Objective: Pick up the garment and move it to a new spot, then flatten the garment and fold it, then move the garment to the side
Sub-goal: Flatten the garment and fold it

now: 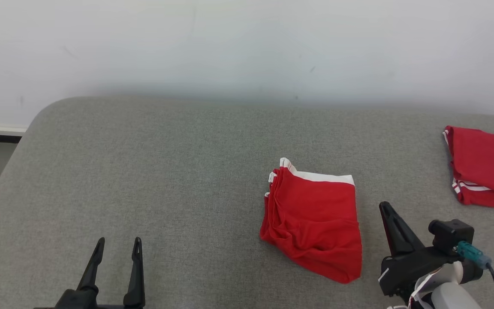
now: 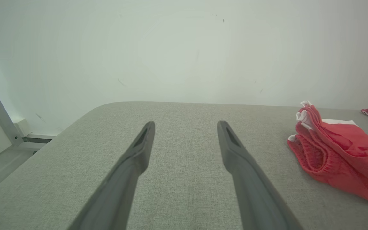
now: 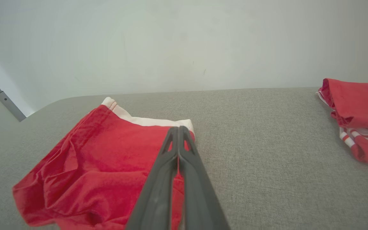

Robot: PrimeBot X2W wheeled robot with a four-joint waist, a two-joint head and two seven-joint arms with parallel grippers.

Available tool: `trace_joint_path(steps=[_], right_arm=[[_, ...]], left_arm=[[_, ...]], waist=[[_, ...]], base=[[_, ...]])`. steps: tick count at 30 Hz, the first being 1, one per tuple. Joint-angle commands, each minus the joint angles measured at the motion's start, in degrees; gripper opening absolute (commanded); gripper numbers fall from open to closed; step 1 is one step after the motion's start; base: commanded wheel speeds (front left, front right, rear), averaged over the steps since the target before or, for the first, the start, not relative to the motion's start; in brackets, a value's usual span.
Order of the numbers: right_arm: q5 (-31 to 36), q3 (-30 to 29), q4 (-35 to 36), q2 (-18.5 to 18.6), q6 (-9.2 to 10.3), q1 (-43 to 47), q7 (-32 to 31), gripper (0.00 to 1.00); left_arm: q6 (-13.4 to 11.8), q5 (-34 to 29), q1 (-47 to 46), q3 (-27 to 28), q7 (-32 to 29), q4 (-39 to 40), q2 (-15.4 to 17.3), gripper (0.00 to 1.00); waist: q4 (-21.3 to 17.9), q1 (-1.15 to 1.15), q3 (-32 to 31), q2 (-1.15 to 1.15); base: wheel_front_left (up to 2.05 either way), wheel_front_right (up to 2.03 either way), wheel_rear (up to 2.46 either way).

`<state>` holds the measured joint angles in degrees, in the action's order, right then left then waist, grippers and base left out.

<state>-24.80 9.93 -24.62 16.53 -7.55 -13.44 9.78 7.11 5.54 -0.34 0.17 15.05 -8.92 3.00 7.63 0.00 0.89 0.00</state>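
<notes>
The garment (image 1: 311, 219) lies folded on the grey table (image 1: 165, 171), a little right of centre: red knit cloth with a white band along its far edge. My right tool (image 1: 385, 208) sits just beside its right edge, apart from it, the 2 fingers pressed together on nothing. My left tool (image 1: 118, 244) hovers well off to the left, spread wide and empty.

I judge the cloth light, soft and limp, with no stiffness to carry its own shape. The layers fan apart at the far left corner, so a pinch on 1 layer would likely peel the fold open. I would grip through the whole stack at the right edge. The near edge looks rumpled, though I cannot tell how many layers lie there. Another red garment (image 1: 485, 171) rests at the far right.
</notes>
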Motion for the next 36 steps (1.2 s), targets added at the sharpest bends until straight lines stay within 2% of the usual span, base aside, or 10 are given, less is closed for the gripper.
trace_joint_path(steps=[1,10,16,21,29,36], right_arm=[[0.62,0.28,-0.42,-0.51,0.17,0.26,0.68,0.00],[3.84,4.25,-7.19,-3.29,0.17,-4.31,2.89,0.00],[5.07,6.13,-16.55,-6.09,0.17,-7.83,3.97,0.00],[5.68,8.10,-21.62,-9.02,0.17,-9.79,4.97,0.00],[4.81,12.02,-23.78,-12.85,0.17,-11.75,5.39,0.00],[4.23,14.32,-23.29,-13.69,0.17,-12.30,5.41,0.00]], left_arm=[[0.22,-0.72,-0.02,0.11,0.15,0.21,0.13,1.00],[0.35,-0.91,-1.07,-0.10,0.15,0.15,0.12,1.00],[0.42,-0.57,-2.01,-0.58,0.15,-0.31,0.07,1.00],[0.32,-0.26,-2.50,-0.53,0.15,-0.51,0.04,1.00],[0.30,-0.08,-3.33,-0.77,0.15,-0.64,-0.01,1.00],[0.32,-0.04,-4.42,-1.42,0.15,-1.04,-0.07,1.00]], waist=[[0.37,0.00,0.38,0.00],[2.24,0.00,1.88,0.00],[4.42,0.00,2.81,0.00],[5.43,0.00,3.27,0.00],[6.02,0.00,4.21,0.00],[6.83,0.00,4.72,0.00]], base=[[0.00,0.00,0.00],[0.00,0.00,0.00],[0.00,0.00,0.00],[0.00,0.00,0.00],[0.00,0.00,0.00],[0.00,0.00,0.00]])
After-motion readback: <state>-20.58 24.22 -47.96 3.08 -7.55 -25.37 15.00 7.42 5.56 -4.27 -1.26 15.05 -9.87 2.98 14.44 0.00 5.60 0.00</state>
